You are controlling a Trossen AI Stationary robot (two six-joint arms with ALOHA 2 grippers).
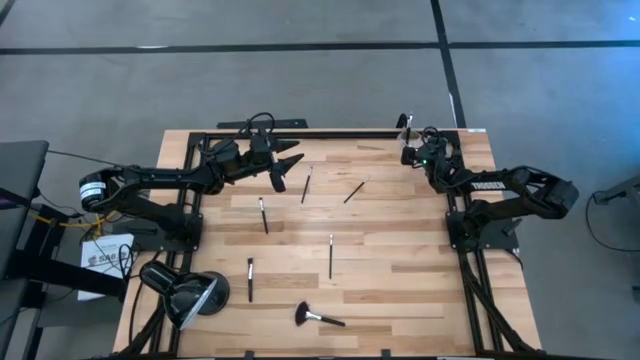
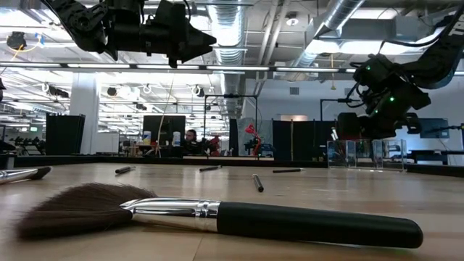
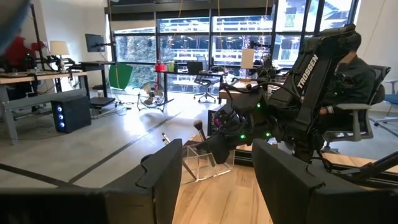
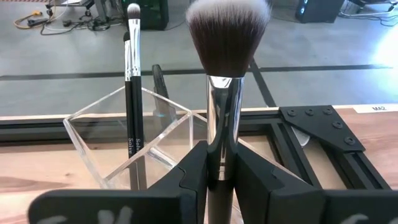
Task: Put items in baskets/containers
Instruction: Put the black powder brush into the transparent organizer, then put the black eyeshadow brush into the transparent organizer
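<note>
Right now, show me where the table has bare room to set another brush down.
Free: the wood along the right side, between the long brush and the right arm's base, and the near right corner past the fan brush. Crowded: the far middle, with three brushes, and the near left by the lamp.

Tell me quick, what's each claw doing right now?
Left gripper: open, holding nothing, raised over the table's far left.
Right gripper: shut on a fluffy-headed makeup brush, upright beside the clear holder.
</note>
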